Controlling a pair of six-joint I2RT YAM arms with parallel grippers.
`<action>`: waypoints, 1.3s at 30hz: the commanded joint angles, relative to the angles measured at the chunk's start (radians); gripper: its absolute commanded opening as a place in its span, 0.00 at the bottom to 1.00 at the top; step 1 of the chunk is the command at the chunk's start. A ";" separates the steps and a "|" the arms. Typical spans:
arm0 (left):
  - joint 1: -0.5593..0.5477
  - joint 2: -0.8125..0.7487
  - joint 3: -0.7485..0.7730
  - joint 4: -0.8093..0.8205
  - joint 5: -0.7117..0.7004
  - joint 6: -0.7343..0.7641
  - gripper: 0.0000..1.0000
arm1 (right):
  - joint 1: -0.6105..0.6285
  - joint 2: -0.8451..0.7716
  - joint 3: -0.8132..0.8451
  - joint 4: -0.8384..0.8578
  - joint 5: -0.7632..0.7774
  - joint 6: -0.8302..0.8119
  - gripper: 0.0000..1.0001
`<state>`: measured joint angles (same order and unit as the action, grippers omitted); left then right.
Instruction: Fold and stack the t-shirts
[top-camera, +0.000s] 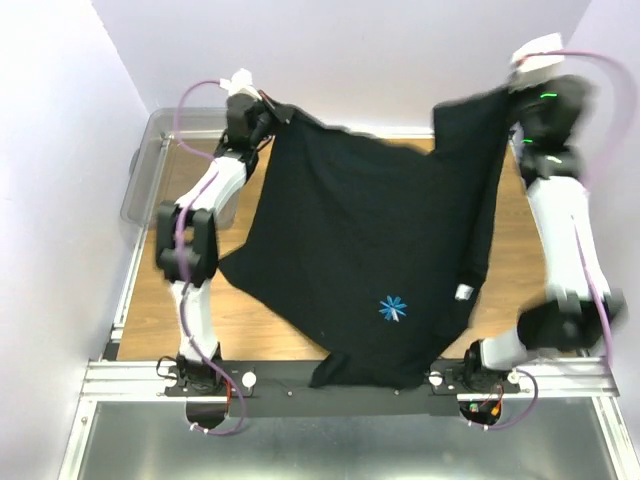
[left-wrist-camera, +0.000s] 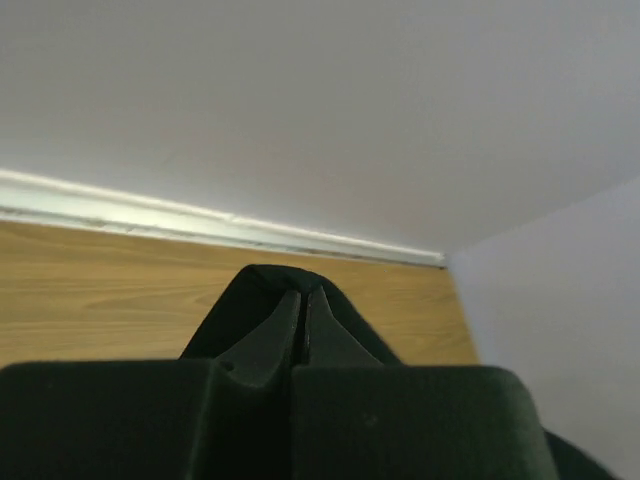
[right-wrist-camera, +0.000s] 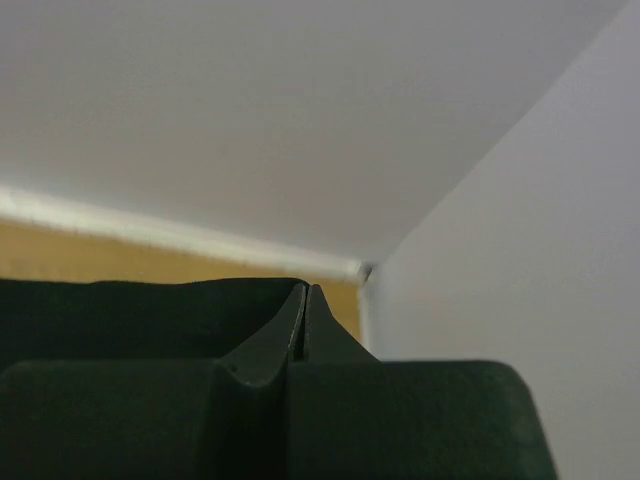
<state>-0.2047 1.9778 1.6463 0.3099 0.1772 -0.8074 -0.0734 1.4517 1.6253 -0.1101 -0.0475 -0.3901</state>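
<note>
T-shirt (top-camera: 370, 260) spread above wooden table (top-camera: 250, 325) between pale lilac walls (top-camera: 380, 50).

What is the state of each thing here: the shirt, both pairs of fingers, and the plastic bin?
t-shirt: unfolded, lifted and spread between the two arms, lower edge hanging toward the near side.
left fingers: shut on the t-shirt.
right fingers: shut on the t-shirt.
clear bin: upright at the far left; contents unclear.
</note>
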 joint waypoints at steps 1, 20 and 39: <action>0.002 0.192 0.255 -0.126 -0.036 0.010 0.00 | -0.012 0.154 -0.117 0.161 0.109 -0.035 0.01; 0.024 0.518 0.570 -0.247 -0.137 0.020 0.00 | -0.039 0.538 -0.045 0.224 0.003 0.031 0.01; 0.044 0.553 0.596 -0.232 -0.134 -0.016 0.00 | -0.037 0.177 -0.309 0.210 -0.273 0.088 0.00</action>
<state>-0.1715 2.4958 2.2196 0.0532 0.0772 -0.7982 -0.1078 1.6867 1.3808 0.0959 -0.2497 -0.3111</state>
